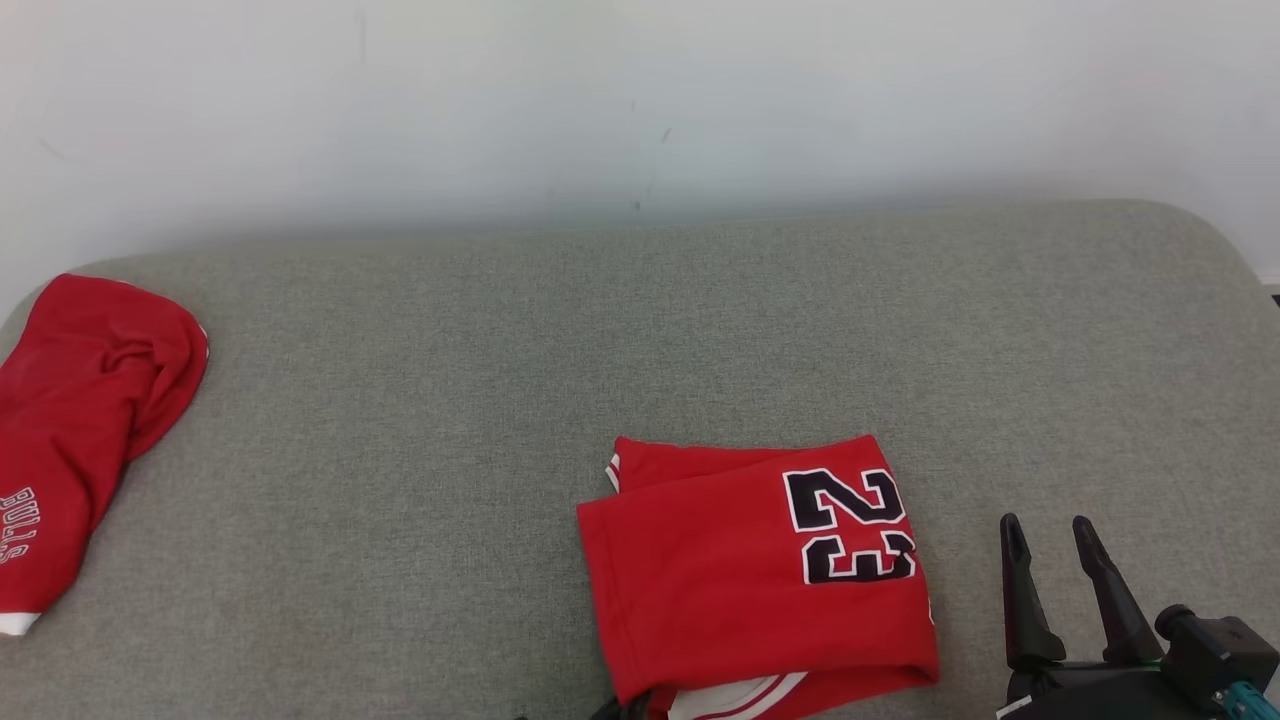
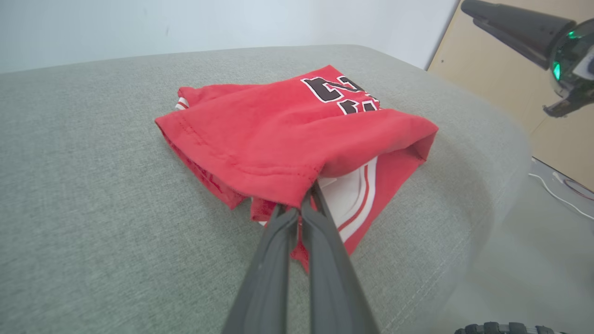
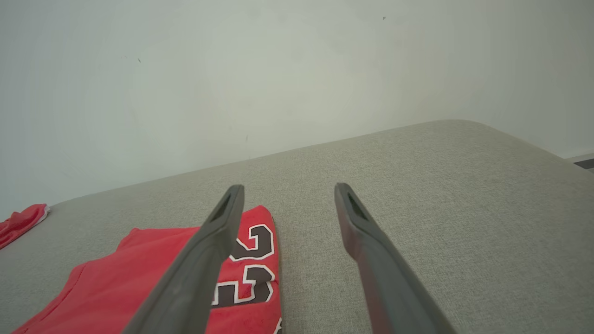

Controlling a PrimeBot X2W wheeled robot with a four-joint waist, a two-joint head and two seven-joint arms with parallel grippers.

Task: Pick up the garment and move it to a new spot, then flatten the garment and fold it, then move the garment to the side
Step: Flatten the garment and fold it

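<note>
A: Your garment point(image 1: 760, 570), the red jersey with the black 23, lies folded on the grey surface point(image 1: 420, 400). It is close to the near edge and right of the middle. The number sits at the fold's right end, toward the far side.

B: Agreed, and your left gripper point(image 2: 309, 197) has hold of it. In the left wrist view the two dark fingers are pressed together. Their tips pinch the red hem at the jersey's near edge, where the top layer stands a little raised over the white-and-red trim beneath.

A: Your right gripper point(image 1: 1048, 528) is another matter: its fingers are spread wide with nothing between them. You'll find it toward the surface's near-right corner, just beside the jersey's right end but apart from it.

B: The right wrist view bears that out for you. Bare grey cloth shows through the gap between its fingers, and the jersey lies off to their left.

A: You also have a second red garment point(image 1: 80, 440), lettered BULLS. It is crumpled at the surface's left edge, well apart from the folded one.

B: Past the far edge you've got a pale wall point(image 1: 640, 100). Beyond the right edge, the left wrist view gives you a beige panel point(image 2: 501, 93) and a white cable point(image 2: 557, 197) on the floor.
</note>
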